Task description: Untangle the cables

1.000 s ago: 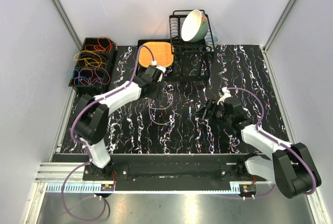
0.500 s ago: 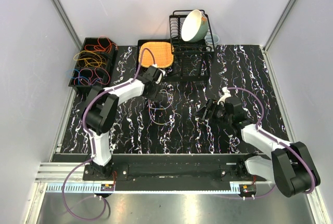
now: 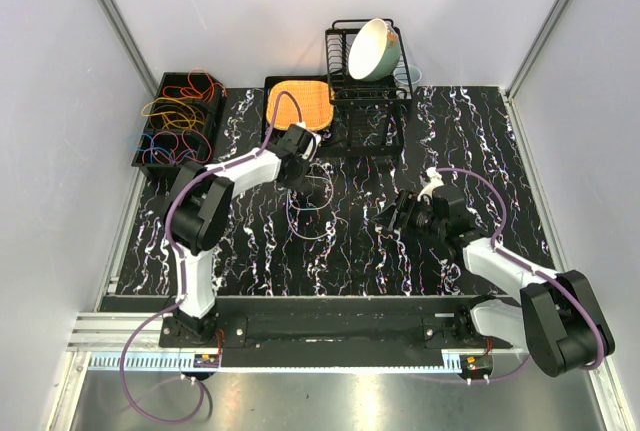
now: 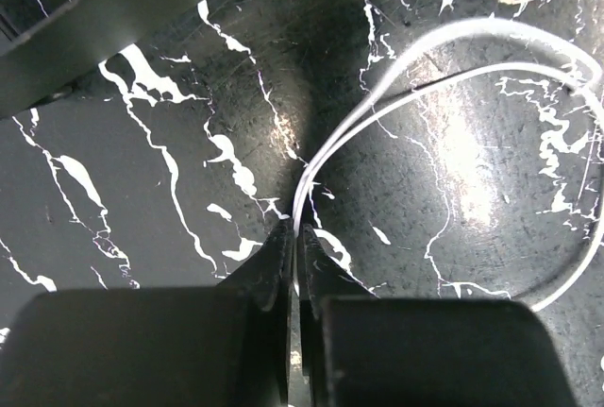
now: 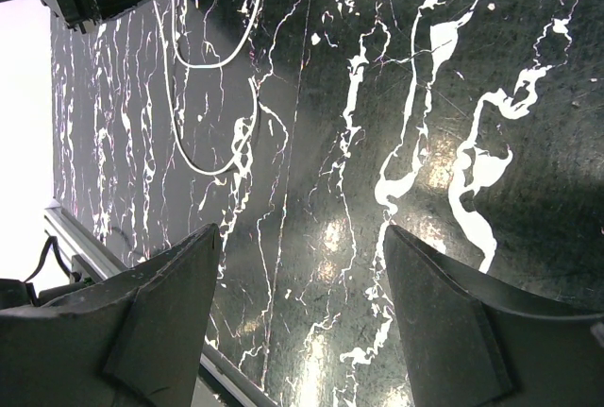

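The left hand [image 4: 300,235] is pinched almost shut on a pale loose cable [image 4: 491,24], with the thin strand caught between its fingertips just above the black, white-veined surface [image 3: 480,131]. From the pinch the cable runs off as two strands side by side. It then spreads into a wide loop lying flat on the surface, to the right in the wrist view. Seen from above, this hand sits near the middle of the surface, just in front of a black dish rack [image 3: 365,116] that holds a tilted bowl [image 3: 372,48]. An orange mat [image 3: 300,101] lies just beside the rack on its left, and the loop trails from the hand toward the near edge. The right hand [image 5: 300,237] stands right of centre, apart from the loop, with its fingers spread wide and nothing between them. In its own view the loop lies well beyond the fingertips. The other cables [image 3: 175,119], loops of orange, red, yellow and blue, lie heaped in a black bin [image 3: 143,159] at the far left corner, well apart from both hands.
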